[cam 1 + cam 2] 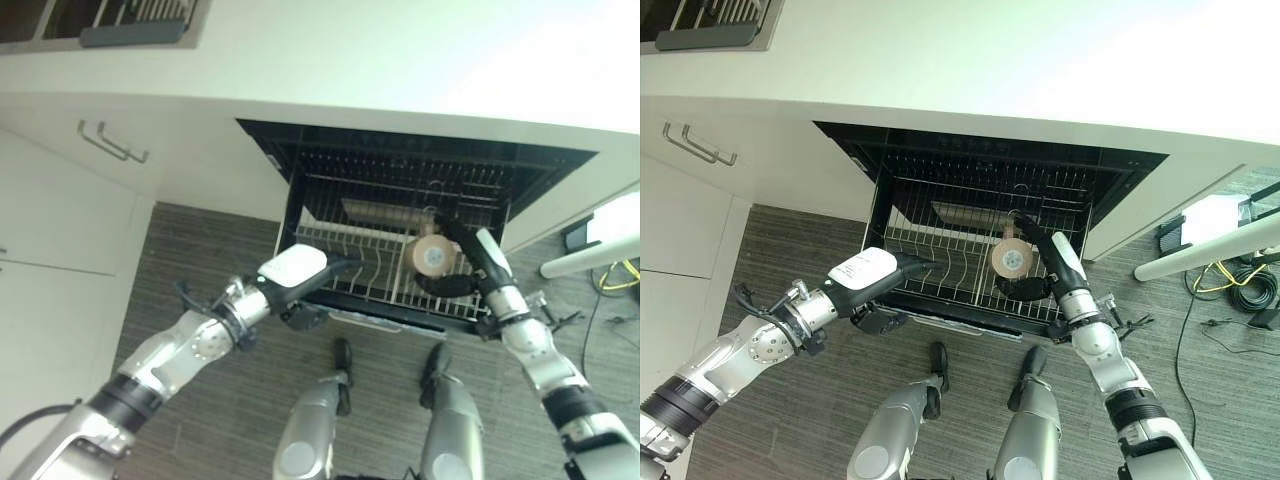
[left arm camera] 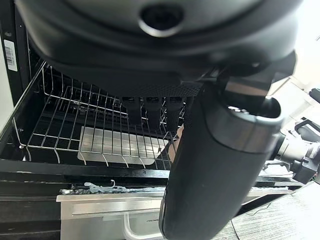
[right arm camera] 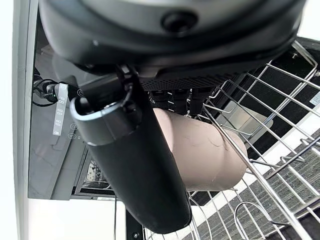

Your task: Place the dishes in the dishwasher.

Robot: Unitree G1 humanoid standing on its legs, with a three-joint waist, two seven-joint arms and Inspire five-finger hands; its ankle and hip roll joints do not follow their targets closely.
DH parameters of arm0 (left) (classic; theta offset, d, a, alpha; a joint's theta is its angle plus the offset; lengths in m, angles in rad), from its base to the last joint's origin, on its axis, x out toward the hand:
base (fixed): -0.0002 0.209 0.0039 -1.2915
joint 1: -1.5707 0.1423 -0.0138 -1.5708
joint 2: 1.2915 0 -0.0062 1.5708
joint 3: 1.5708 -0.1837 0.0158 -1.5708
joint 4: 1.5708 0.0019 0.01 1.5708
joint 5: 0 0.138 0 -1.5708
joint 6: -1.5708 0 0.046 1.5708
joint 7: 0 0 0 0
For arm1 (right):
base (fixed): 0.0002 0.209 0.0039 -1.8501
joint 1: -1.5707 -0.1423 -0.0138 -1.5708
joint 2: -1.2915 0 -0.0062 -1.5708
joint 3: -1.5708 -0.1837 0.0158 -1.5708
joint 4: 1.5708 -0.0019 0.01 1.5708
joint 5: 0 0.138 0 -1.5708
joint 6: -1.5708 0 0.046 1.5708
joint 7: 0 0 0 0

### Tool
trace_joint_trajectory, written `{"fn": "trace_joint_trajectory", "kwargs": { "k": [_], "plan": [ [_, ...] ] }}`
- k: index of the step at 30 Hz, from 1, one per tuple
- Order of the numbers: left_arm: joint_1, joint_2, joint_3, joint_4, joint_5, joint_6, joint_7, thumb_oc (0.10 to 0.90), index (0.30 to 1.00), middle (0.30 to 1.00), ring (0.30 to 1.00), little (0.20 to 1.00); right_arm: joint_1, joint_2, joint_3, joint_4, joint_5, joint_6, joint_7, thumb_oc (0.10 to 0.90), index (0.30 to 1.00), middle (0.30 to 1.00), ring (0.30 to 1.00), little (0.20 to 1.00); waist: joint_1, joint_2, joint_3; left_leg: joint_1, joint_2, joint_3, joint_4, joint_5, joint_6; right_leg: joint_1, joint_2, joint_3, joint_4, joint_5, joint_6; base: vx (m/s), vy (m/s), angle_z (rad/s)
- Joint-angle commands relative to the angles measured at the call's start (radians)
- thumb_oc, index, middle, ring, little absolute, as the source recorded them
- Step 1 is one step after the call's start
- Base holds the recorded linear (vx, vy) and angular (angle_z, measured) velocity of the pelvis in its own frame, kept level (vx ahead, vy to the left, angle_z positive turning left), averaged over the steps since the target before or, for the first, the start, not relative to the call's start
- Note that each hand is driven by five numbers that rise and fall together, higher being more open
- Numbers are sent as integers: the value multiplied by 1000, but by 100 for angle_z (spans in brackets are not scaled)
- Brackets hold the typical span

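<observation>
**Cup at the rack, not yet released**

The dishwasher (image 1: 420, 160) stands open under the counter (image 1: 400, 60), with its wire rack (image 1: 940, 250) pulled out over the floor. The right hand (image 1: 1040, 262) is reached into the rack on the robot's right side and holds a tan cup (image 1: 1009, 259). The right wrist view shows the cup (image 3: 200, 150) lying against the fingers with the thumb across its near side, the fingers curled round it; the cup is upside down, among the rack's wires. Whether it already rests on them cannot be told. The grip appears kept so the cup does not tip before it is seated.

The left hand (image 1: 300, 278) hovers at the rack's front edge on the robot's left, holding nothing; its fingers (image 2: 152, 107) extend straight toward the wires. A flat metal tray (image 2: 120, 145) lies beneath the rack.

Judgement: the placing step is nearly complete; release remains.
</observation>
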Motion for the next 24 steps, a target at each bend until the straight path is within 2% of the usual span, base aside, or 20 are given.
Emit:
{"fn": "trace_joint_trajectory", "kwargs": {
  "k": [1,9,24],
  "plan": [
    [-27,25,131,-102,-4,-53,18,800,900,900,900,900,74,-43,-45,-1,-2,-38,-14,800,900,900,900,900,-27,-20,-14,-36,62,24,97,-126,14,50,-7,55,-61,0,125,-13,-42,9],
    [-38,47,148,-109,-16,-47,-4,800,900,900,900,900,93,-53,-91,9,30,-22,-2,800,900,900,900,900,-30,-42,-14,-45,71,26,97,-125,12,42,3,59,-61,2,127,-10,-29,1],
    [-24,54,178,-104,-15,-52,-25,800,900,900,900,900,123,-52,-154,-17,114,-76,-13,800,900,900,900,900,-37,-53,-14,-31,76,27,97,-127,13,57,10,61,-61,-3,124,-1,-4,0]
  ]
}}
